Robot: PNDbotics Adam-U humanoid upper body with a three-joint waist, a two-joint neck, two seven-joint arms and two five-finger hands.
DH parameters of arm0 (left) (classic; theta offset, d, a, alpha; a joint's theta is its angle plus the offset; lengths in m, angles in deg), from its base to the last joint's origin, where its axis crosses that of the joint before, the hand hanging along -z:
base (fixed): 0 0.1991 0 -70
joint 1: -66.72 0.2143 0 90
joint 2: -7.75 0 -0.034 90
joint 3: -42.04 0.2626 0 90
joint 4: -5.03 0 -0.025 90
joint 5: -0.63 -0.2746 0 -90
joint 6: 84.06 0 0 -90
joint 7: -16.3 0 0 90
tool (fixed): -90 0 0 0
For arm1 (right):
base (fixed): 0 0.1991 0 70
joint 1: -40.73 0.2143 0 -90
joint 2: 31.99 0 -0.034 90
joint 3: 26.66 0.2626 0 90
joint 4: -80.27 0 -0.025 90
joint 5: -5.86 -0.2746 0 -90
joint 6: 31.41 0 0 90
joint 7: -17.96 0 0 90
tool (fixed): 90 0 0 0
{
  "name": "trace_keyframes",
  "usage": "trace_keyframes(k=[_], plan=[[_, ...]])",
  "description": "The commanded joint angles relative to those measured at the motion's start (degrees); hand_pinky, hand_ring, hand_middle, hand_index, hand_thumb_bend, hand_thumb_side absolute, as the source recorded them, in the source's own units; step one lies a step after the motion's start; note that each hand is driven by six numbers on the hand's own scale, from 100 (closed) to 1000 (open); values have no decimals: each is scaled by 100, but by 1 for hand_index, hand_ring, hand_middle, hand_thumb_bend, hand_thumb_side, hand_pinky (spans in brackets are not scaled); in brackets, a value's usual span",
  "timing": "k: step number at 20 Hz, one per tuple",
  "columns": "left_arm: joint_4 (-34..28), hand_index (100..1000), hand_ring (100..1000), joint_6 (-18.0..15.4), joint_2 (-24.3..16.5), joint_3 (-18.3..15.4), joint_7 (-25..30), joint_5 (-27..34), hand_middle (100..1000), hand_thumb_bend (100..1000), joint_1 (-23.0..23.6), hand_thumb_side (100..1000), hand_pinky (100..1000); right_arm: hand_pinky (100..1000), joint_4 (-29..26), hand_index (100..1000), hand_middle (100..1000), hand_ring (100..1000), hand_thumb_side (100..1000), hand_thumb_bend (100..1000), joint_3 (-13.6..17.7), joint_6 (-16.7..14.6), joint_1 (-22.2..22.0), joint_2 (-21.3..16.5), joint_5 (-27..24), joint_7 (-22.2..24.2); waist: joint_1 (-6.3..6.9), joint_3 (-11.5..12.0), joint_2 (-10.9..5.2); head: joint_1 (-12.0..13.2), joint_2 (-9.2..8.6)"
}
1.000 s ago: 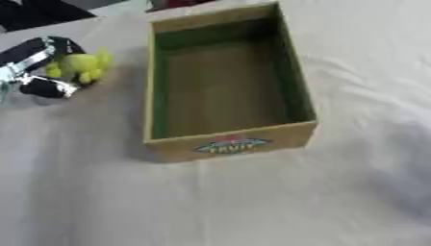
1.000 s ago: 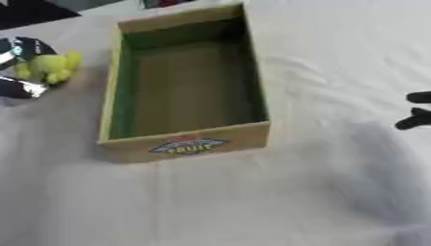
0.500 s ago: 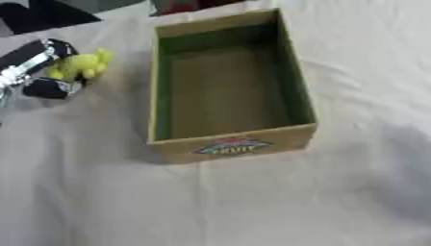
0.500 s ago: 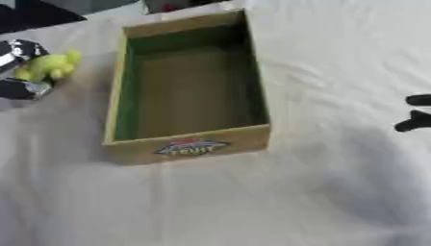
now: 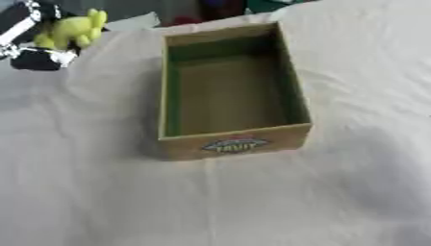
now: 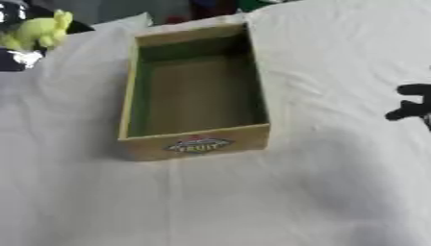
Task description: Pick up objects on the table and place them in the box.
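A yellow-green soft toy (image 5: 72,29) hangs above the table's far left corner, and my black and silver left hand (image 5: 27,37) is shut on it. The open cardboard box (image 5: 235,142), green inside with a label on its front wall, stands in the middle of the table to the right of the toy. Nothing lies inside it. A dark part of my right hand (image 6: 411,104) shows at the right edge in the right eye view, well away from the box.
A white cloth (image 5: 252,202) covers the table, with folds to the right of the box. Dark, red and green shapes (image 5: 221,8) lie past the table's far edge.
My left hand has risen and moved away toward the far left corner, carrying the yellow-green toy. The box has stayed in place and the right hand has risen a little.
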Motion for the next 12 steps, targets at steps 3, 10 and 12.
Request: trace_keyframes(k=[3, 10, 12], plan=[[-531, 518, 591, -21, -101, 111, -282, -109, 591, 100, -231, 295, 279, 857, -114, 972, 701, 571, 775, 100, 42, -21, 38, 4, -51, 44, -79, -7, -227, 33, 65], [-873, 519, 587, 202, 583, 264, -445, -262, 585, 100, -652, 306, 273, 856, -114, 964, 701, 575, 781, 100, -17, -86, 232, 118, -122, 136, -187, -132, -287, 172, 10], [-969, 522, 590, 243, 761, 339, -504, -418, 586, 100, -702, 306, 275, 855, -114, 961, 701, 577, 783, 100, -57, -109, 329, 161, -164, 187, -214, -173, -289, 237, -13]])
